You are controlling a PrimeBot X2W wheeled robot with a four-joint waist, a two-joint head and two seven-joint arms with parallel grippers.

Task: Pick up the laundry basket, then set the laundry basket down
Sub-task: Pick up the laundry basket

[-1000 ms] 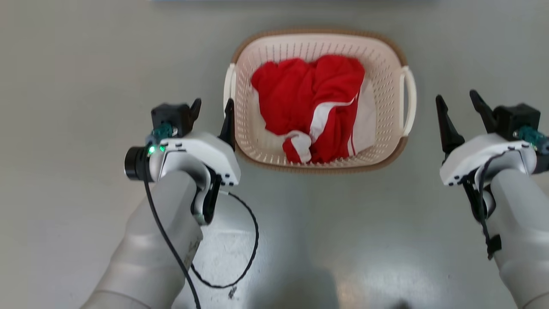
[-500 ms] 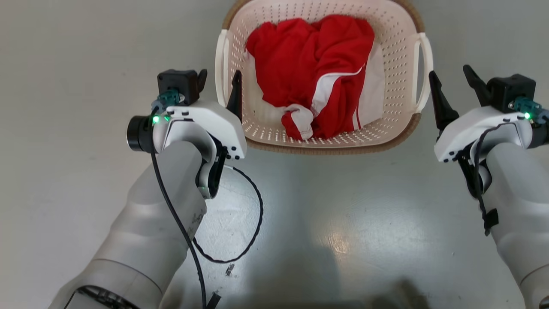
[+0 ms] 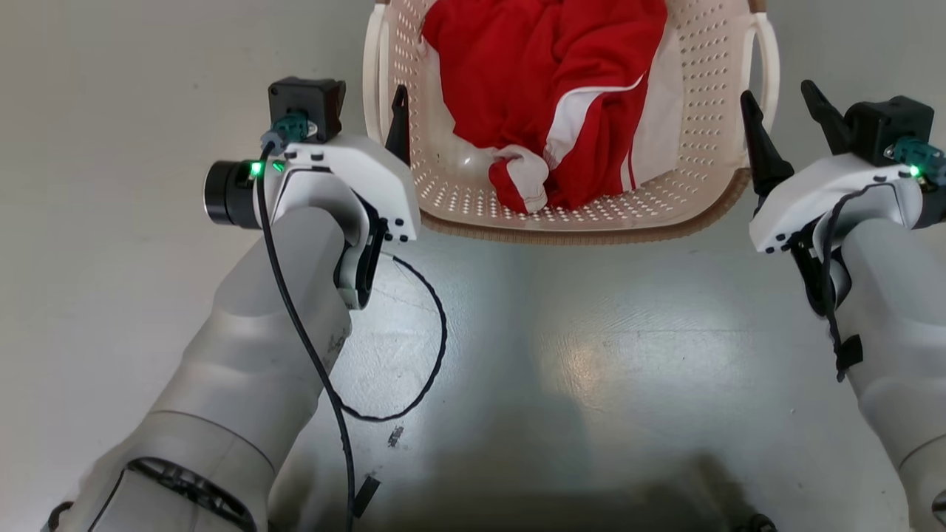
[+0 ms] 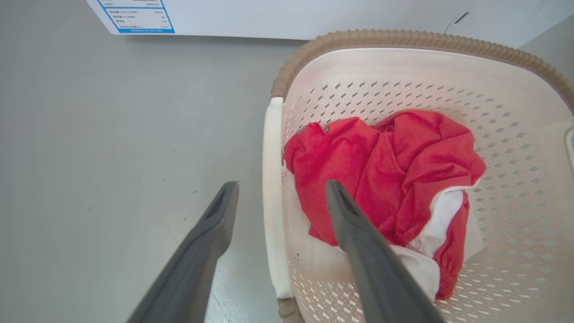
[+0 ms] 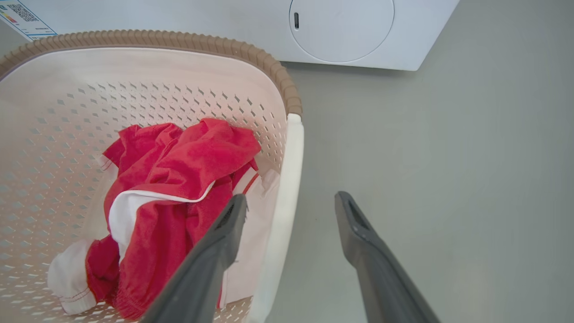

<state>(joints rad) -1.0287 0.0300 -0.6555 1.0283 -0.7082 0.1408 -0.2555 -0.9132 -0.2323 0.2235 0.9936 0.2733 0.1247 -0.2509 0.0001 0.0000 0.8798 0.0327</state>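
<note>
- A small cream-white perforated plastic laundry basket (image 3: 687,111) with a brown woven-look rim stands on a glossy grey floor (image 3: 554,355), at the top centre of the head view, between the robot's two arms.
- Crumpled red clothing with white trim (image 3: 547,81) lies inside it.
- The left pincer (image 3: 369,103) is spread wide open. In the left wrist view it (image 4: 280,185) straddles the basket's left white handle (image 4: 271,202) — one dark finger over the floor, the other over the clothing.
- The right pincer (image 3: 776,92) is also wide open and grips nothing. In the right wrist view it (image 5: 291,197) straddles the right white handle (image 5: 289,179) — one finger inside the basket, one outside.
- Whether any finger touches a handle cannot be told.
- A white washing machine (image 5: 341,31) with a round door stands just beyond the basket.
- A thin black cable (image 3: 436,332) loops beside the left forearm.
</note>
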